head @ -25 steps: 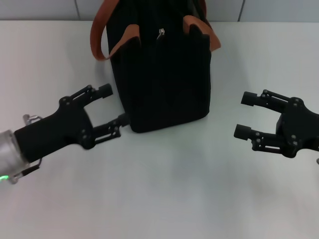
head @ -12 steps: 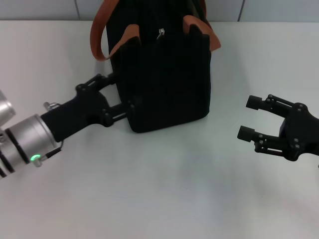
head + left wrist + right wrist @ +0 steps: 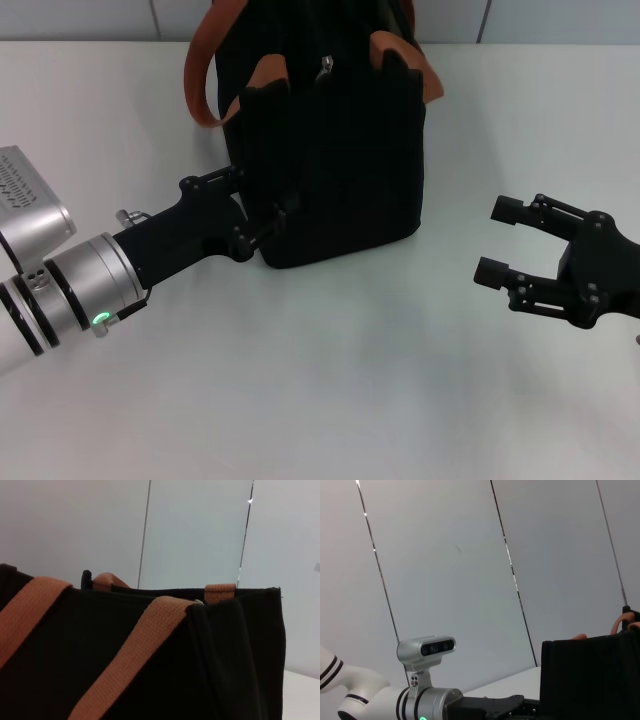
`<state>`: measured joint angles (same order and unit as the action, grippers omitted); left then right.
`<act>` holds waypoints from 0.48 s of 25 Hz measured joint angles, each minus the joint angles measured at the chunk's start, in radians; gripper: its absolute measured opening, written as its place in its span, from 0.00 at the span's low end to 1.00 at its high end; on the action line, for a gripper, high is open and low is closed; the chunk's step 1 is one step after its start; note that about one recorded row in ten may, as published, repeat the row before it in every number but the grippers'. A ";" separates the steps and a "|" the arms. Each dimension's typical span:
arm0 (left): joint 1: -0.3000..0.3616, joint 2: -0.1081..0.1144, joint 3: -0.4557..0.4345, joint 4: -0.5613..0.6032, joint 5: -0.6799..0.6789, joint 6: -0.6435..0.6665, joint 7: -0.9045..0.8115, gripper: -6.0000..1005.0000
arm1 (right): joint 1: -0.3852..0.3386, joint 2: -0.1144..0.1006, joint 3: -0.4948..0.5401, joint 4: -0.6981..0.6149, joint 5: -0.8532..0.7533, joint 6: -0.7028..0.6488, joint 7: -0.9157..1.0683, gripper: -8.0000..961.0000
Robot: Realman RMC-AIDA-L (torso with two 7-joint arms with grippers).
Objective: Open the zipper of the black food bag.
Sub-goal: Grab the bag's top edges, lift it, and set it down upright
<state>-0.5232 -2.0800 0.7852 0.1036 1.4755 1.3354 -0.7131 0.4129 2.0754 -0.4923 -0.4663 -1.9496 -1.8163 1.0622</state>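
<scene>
The black food bag [image 3: 335, 160] stands upright at the back middle of the white table, its orange-brown handles [image 3: 200, 75] flopped left and right. On the top seam, the zipper's small silver pull tab [image 3: 324, 67] shows near the bag's front end. My left gripper [image 3: 258, 203] is open and pressed against the bag's lower left corner, one finger on the left side and one on the front face. My right gripper [image 3: 495, 240] hovers open to the bag's right, well apart from it. The lower half of the left wrist view is filled by the bag [image 3: 225, 670] and its straps [image 3: 135, 655].
The white table [image 3: 330, 380] stretches in front of the bag and to both sides. A grey panelled wall [image 3: 445, 570] rises behind the table. In the right wrist view the bag [image 3: 590, 680] and my left arm [image 3: 430, 700] show low down.
My left arm has pushed forward and right, from beside the bag to contact with its lower left corner. The bag has shifted slightly. The right gripper has barely moved.
</scene>
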 joint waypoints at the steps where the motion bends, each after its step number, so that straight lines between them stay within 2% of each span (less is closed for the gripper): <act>1: 0.000 0.000 0.000 0.000 0.000 0.000 0.000 0.63 | 0.000 0.000 0.000 0.000 0.000 0.000 0.000 0.86; 4: 0.001 0.000 0.001 0.000 0.001 0.003 -0.004 0.57 | -0.001 0.001 0.000 0.000 0.000 -0.001 -0.001 0.86; 9: 0.002 0.000 0.006 -0.002 0.009 0.009 -0.003 0.37 | 0.000 0.002 0.000 0.000 0.000 -0.001 -0.001 0.86; 12: 0.012 0.002 0.023 0.001 0.016 0.045 -0.008 0.29 | 0.000 0.002 0.000 0.000 0.000 -0.003 -0.001 0.86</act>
<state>-0.5109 -2.0778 0.8081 0.1041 1.4914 1.3807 -0.7207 0.4126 2.0771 -0.4924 -0.4664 -1.9496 -1.8191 1.0608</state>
